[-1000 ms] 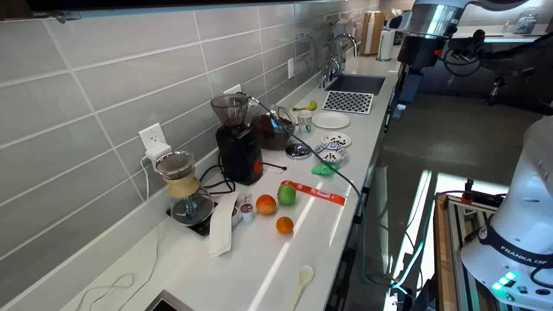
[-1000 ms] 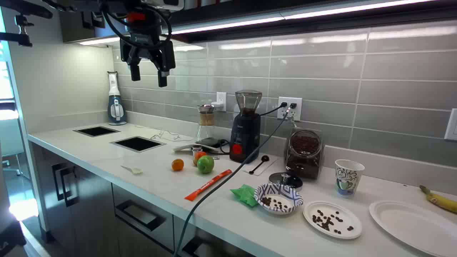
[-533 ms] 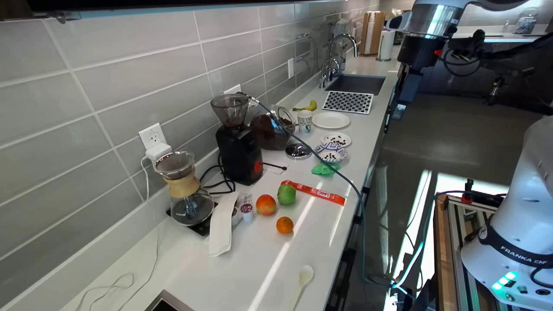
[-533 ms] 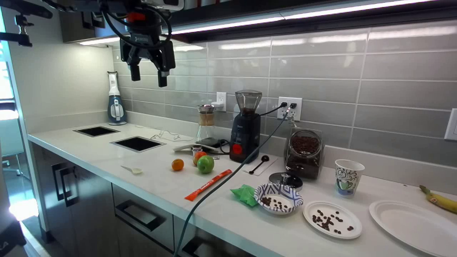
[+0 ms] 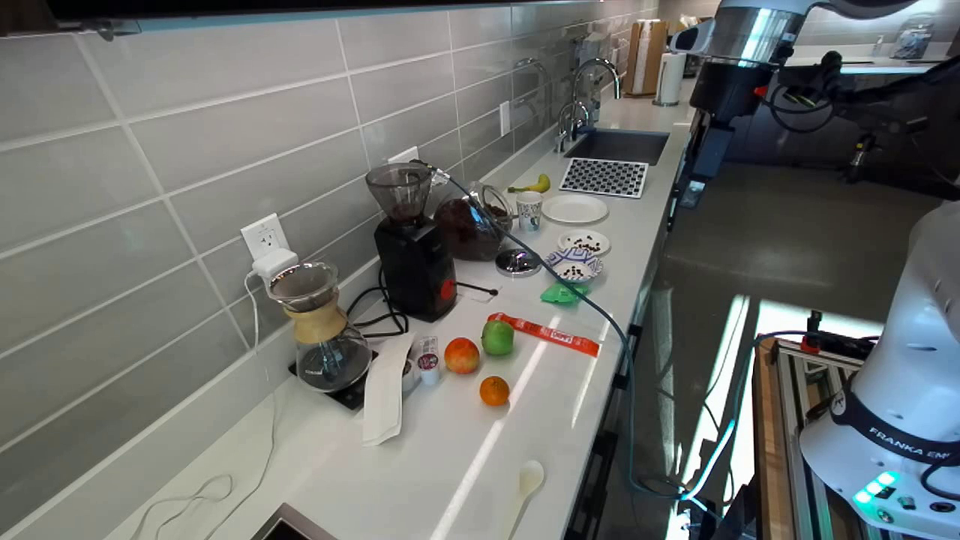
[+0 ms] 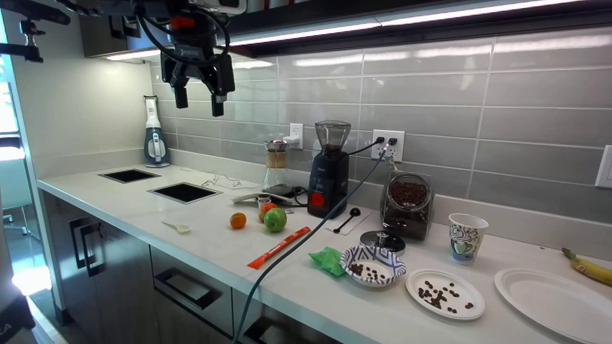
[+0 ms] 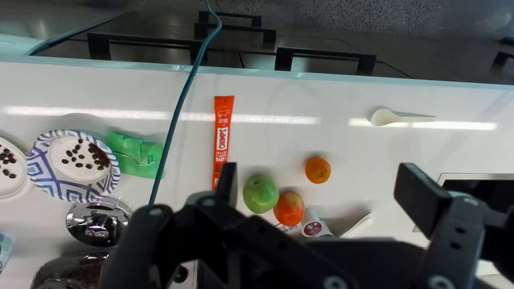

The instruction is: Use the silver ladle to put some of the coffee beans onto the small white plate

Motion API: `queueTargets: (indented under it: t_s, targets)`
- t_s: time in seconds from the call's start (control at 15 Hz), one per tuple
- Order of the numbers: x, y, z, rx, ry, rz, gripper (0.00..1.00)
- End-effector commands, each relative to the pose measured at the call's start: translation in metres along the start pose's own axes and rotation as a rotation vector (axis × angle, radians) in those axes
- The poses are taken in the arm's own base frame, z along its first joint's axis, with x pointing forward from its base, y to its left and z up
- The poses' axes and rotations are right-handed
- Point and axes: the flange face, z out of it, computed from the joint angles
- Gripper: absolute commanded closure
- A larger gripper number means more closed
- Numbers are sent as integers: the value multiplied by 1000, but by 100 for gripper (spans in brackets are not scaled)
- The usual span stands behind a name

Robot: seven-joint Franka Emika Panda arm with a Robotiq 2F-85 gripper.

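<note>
My end effector (image 6: 199, 110), spread wide and empty, hangs well above the level of the tabletop (image 6: 205, 239). Step (my judgement): tool approach. No silver ladle is discernible; the likeliest substitute, a black scoop (image 6: 348, 220), lies toward the back edge beside the coffee grinder (image 6: 329, 177), and must next be reached and gripped. The small white plate (image 6: 444, 277), near the front edge, bears coffee beans (image 6: 436, 302). Against a second earlier, nothing visibly differs.

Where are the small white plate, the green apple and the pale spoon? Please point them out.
Small white plate (image 6: 464, 290): in an exterior view, on a bare part inside its rim.
Green apple (image 7: 260, 194): wrist view, on the middle of its skin.
Pale spoon (image 7: 382, 117): wrist view, on its rounded bowl.
</note>
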Motion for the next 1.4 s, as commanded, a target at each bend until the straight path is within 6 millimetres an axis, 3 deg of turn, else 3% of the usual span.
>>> queueTargets:
  t_s: [0.0, 0.2, 0.47, 0.73, 1.2, 1.27, 1.33]
  targets:
    - [0, 0, -1, 0, -1, 0, 0]
    - [15, 34, 3, -52, 9, 156, 0]
    - [43, 104, 14, -139, 53, 242, 0]
    - [91, 155, 35, -247, 57, 208, 0]
    - [182, 192, 99, -401, -61, 129, 0]
    - [157, 178, 81, -351, -42, 128, 0]
    - [166, 180, 90, -356, -54, 125, 0]
